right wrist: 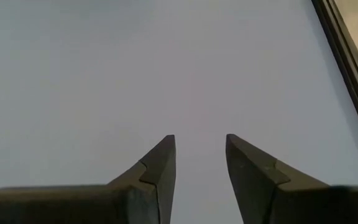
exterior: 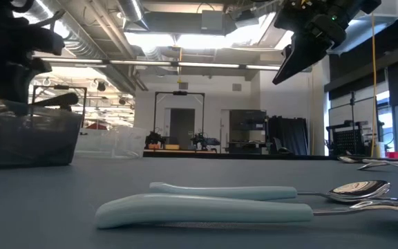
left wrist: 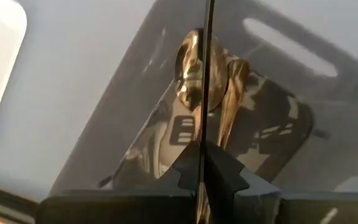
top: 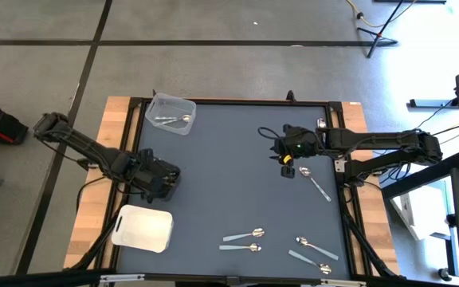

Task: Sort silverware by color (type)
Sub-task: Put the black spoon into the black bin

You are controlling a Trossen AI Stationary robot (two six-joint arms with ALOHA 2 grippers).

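My left gripper (top: 170,180) hangs over the mat's left part, just beyond the white tray (top: 142,228), shut above a shiny spoon (left wrist: 194,62) in a dark see-through tub. The clear tub (top: 170,114) at the far left holds a few silver utensils. My right gripper (top: 276,146) is open over bare mat right of centre, raised high in the low view (exterior: 289,66). Its fingers (right wrist: 160,168) stand apart with nothing between them. A silver spoon (top: 315,183) lies near it. Several pale-handled spoons (top: 243,235) (top: 317,248) lie flat along the near edge. My left gripper (left wrist: 202,165) is shut, with no spoon pinched between the two fingers. The shiny bowl (left wrist: 191,74) shows just past the fingertips, lying in the dark tub.
Wooden table margins (top: 114,127) and a black frame border the dark mat. The middle of the mat (top: 229,175) is bare. In the low view, two pale-handled spoons (exterior: 206,207) lie close to the camera, and the tub (exterior: 26,138) stands at the left.
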